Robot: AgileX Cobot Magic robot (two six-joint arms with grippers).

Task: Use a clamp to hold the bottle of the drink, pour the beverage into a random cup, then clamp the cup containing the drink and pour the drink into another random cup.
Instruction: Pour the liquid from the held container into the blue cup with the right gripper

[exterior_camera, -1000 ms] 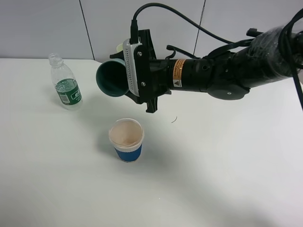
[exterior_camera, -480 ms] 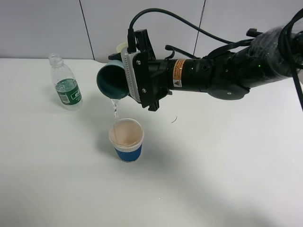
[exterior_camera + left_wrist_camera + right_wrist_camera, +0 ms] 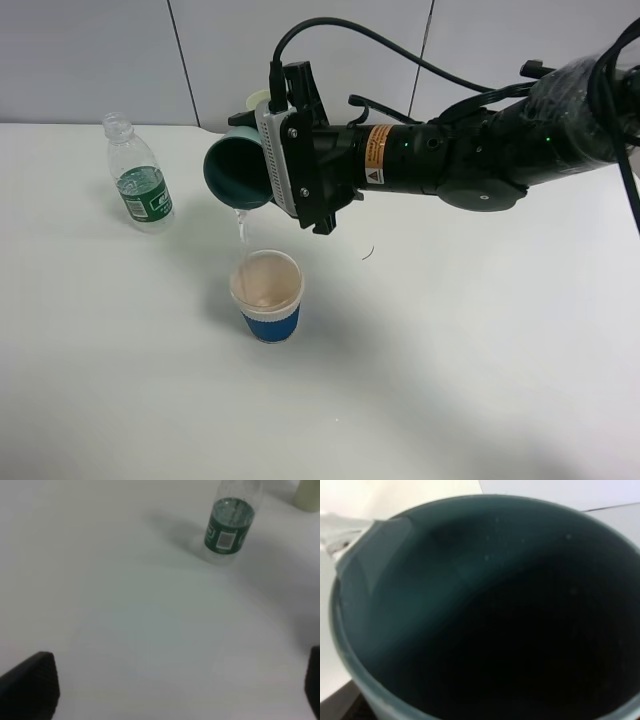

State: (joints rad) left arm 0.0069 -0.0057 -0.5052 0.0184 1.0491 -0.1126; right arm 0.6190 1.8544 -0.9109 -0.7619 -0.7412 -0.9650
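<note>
Plenty of bare white table [image 3: 480, 350] lies open across the lower and right parts of the high view. The water bottle [image 3: 138, 180] stands upright at upper left, well apart from the blue-banded cup [image 3: 267, 297] left of centre. The right arm reaches in level from the right, its right gripper [image 3: 258, 165] clamped on the teal tumbler [image 3: 235, 172], which is tipped mouth down toward the camera above that cup. The left gripper [image 3: 172, 690] is spread wide and holds nothing. A thin stream [image 3: 240, 228] falls; a second ago none ran.
</note>
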